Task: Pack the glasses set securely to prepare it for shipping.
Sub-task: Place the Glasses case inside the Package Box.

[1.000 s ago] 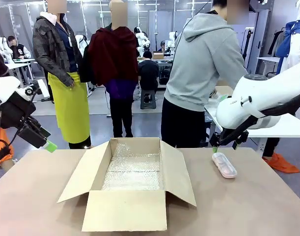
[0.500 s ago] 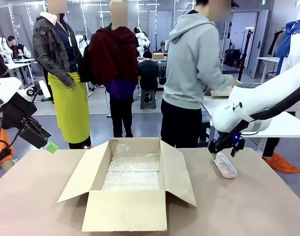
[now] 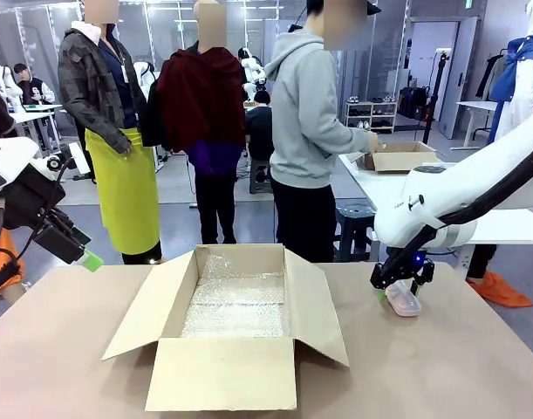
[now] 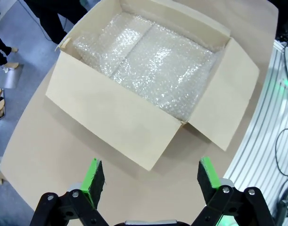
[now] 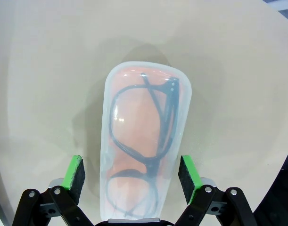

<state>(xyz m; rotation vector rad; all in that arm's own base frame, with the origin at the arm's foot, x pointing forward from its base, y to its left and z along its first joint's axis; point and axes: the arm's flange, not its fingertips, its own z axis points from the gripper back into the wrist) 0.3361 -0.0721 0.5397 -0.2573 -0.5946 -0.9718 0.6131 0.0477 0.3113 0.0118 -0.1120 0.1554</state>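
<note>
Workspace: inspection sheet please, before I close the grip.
Surface: tan table, flat.
Job's things: clear glasses case lies flat on the table, glasses inside.
Clutter: nothing seen.
Grippers: left gripper open, above the table by the open cardboard box lined with bubble wrap; right gripper open, astride the case.
Cables: black cables along the left arm.
Surroundings: people standing beyond the table.
</note>
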